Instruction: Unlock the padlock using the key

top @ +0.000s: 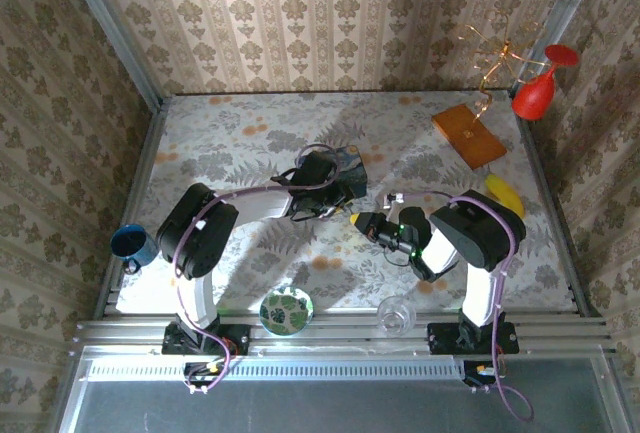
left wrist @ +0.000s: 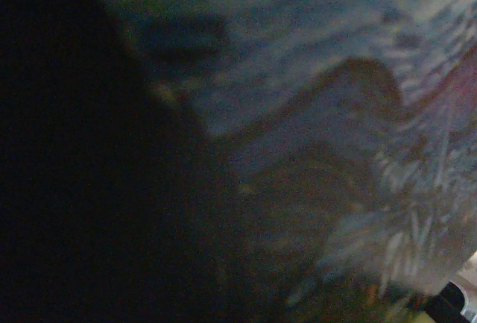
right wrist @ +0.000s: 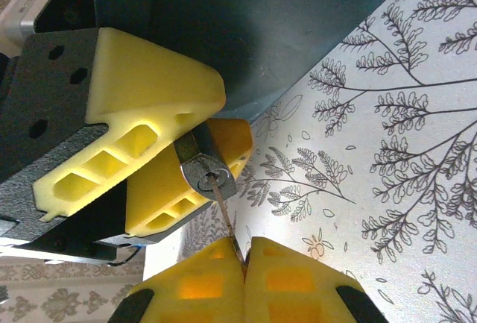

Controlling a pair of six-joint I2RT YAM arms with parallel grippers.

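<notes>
Grey padlock (right wrist: 207,171) half inside left gripper (right wrist: 223,125)

Open tabletop (top: 225,153) beyond blue box (top: 349,160)

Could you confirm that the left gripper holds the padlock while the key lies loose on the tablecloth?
Not quite. The key is not lying loose: the right gripper pinches it, its tip at the keyhole of the padlock, as the right wrist view shows. The left gripper does hold the padlock.
</notes>
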